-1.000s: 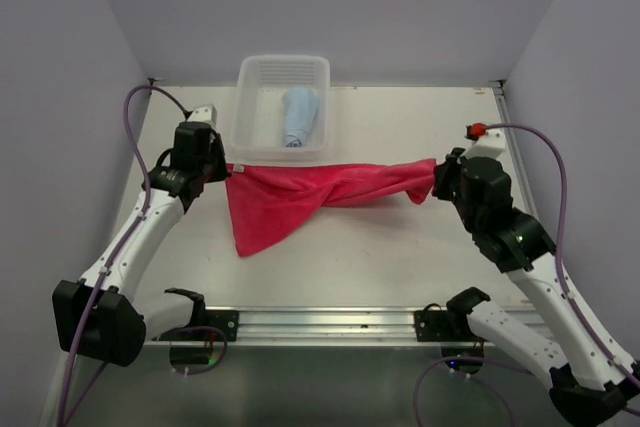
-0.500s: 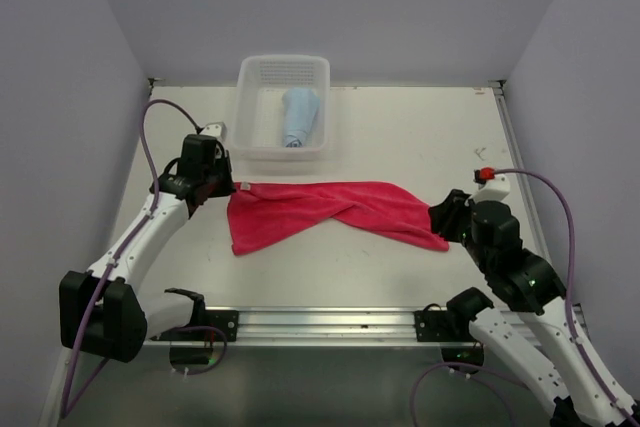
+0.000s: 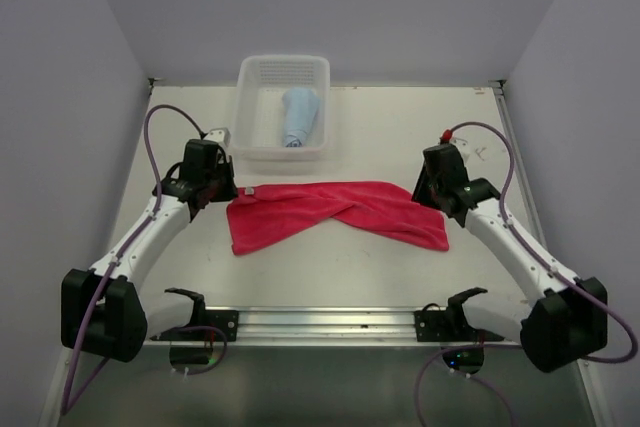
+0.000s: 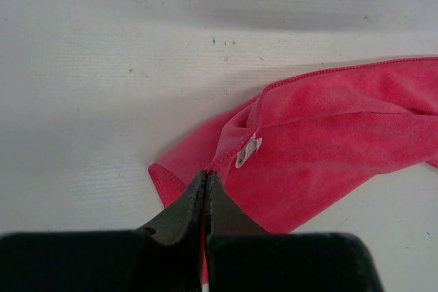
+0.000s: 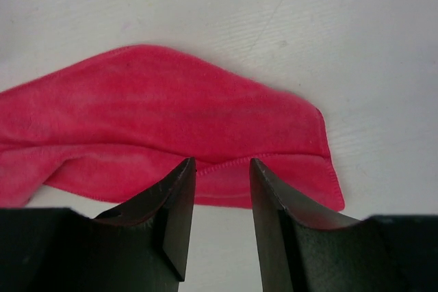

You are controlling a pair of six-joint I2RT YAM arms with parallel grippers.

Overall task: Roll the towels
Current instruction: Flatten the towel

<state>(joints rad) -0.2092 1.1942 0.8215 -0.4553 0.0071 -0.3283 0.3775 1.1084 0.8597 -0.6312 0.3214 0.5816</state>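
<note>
On the white table, the left gripper is pinched shut on the far-left corner of the pink towel, and the right gripper is held spread over its right end. The towel is laid lengthwise left to right between both arms, twisted midway. The blue towel is lodged in the basket beyond.

Top view high overhead, wrist views close (both on pink towel)

Enclosed on three sides by plain pale lavender walls. Based on a white, lightly scuffed desk, edged at the near side with an aluminium rail. Lit evenly.
</note>
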